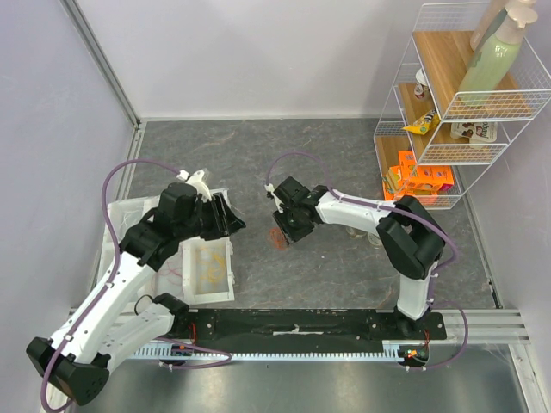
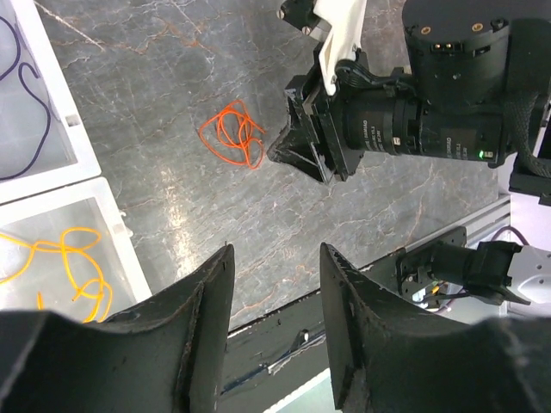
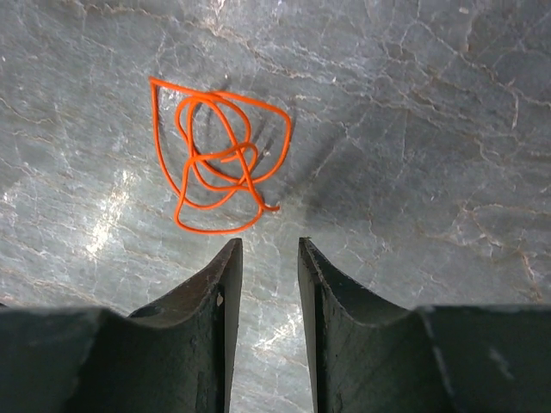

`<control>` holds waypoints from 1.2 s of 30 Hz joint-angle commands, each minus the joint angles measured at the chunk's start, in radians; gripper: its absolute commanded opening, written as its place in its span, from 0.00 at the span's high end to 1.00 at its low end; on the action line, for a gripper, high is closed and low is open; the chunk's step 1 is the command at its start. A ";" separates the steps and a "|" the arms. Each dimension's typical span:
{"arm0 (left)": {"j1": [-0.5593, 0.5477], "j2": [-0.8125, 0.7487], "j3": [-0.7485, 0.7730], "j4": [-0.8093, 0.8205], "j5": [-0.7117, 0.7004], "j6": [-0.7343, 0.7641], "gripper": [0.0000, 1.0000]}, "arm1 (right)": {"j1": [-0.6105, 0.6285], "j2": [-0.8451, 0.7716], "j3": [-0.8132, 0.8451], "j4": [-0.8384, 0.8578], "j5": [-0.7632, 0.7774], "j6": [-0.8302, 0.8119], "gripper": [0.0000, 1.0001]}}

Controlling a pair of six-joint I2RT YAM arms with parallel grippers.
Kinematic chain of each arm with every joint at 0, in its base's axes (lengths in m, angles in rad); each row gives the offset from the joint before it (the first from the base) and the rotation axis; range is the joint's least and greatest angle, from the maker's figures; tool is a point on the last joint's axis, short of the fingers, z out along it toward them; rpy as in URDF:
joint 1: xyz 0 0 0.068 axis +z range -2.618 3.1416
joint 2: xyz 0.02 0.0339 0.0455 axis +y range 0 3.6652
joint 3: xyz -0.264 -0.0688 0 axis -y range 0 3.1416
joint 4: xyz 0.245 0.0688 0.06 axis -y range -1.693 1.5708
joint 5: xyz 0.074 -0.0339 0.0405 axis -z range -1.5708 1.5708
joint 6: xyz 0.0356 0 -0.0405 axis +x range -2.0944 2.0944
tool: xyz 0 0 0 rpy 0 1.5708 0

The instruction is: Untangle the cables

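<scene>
On the table (image 3: 413, 129), orange cable tangle (image 3: 215, 157) (loose), near white tray (image 1: 209, 294)

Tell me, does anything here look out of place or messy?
A tangled orange wire lies loose on the grey table, outside the white tray where a yellow wire sits. Nothing looks spilled or broken.

txt: none legible | blk cylinder (image 2: 387, 129) print: too small | shelf boxes (image 1: 419, 178): blurred
</scene>
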 commanded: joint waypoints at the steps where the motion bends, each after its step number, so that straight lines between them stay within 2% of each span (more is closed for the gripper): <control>1: 0.000 -0.023 0.027 -0.026 0.015 -0.012 0.49 | 0.000 0.029 0.044 0.058 0.003 -0.029 0.60; 7: -0.001 0.000 0.062 -0.059 0.025 -0.012 0.49 | 0.001 0.086 0.101 0.062 -0.026 -0.040 0.61; 12: -0.001 -0.025 0.051 -0.054 -0.034 0.004 0.48 | 0.004 0.089 0.130 0.056 -0.018 -0.049 0.64; 15: -0.001 -0.003 0.068 -0.059 -0.023 0.008 0.49 | 0.003 0.080 0.132 0.036 -0.020 -0.049 0.81; 16: 0.000 0.003 0.071 -0.057 -0.006 0.006 0.48 | 0.003 0.067 0.125 0.033 -0.027 -0.046 0.90; 18: 0.000 0.010 0.073 -0.053 0.021 0.003 0.49 | 0.003 0.040 0.113 0.033 -0.041 -0.038 1.00; 23: 0.000 0.017 0.065 0.000 0.052 0.017 0.49 | 0.003 -0.066 0.121 -0.005 -0.037 -0.029 1.00; 30: 0.000 0.058 0.090 0.144 0.219 -0.012 0.49 | 0.003 -0.230 0.202 -0.045 -0.092 0.037 1.00; 36: 0.000 0.066 0.142 0.300 0.311 0.011 0.54 | 0.001 -0.331 0.271 -0.034 -0.156 0.037 1.00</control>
